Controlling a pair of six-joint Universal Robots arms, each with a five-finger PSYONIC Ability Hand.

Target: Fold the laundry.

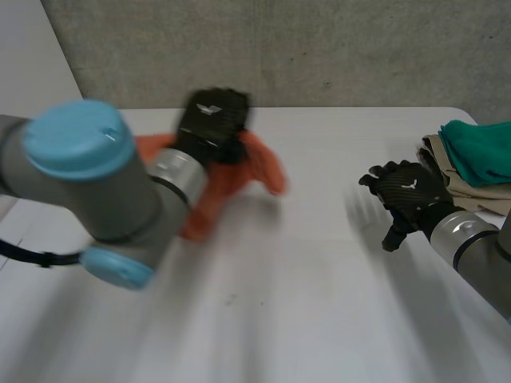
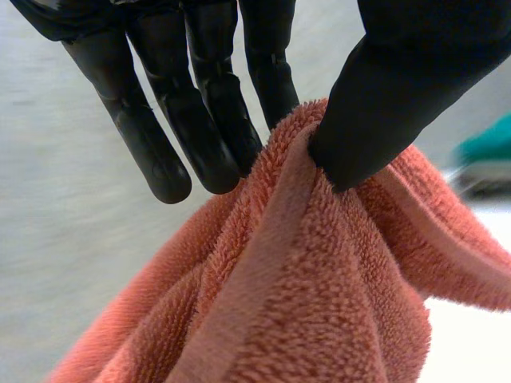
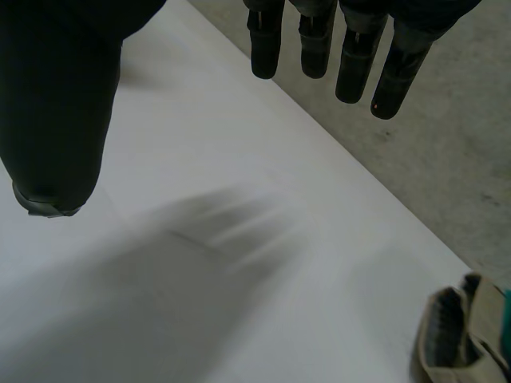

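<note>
In the head view we see the left hand (image 1: pixel 211 120) over a rumpled orange towel (image 1: pixel 267 163) at the far side of the white table (image 1: pixel 319 303), and the right hand (image 1: pixel 407 191) near a stack of folded clothes (image 1: pixel 471 163), teal over beige. In the left wrist view, its thumb and fingers pinch a fold of the towel. In the right wrist view we find straight fingers spread from the thumb, holding nothing.

Grey arms (image 1: pixel 104 199), light-blue caps (image 1: pixel 76 140), silver wrist bands (image 1: pixel 182 177); left hand (image 1: pixel 211 120), right hand (image 1: pixel 407 191) both matte black, small white logo each.
</note>
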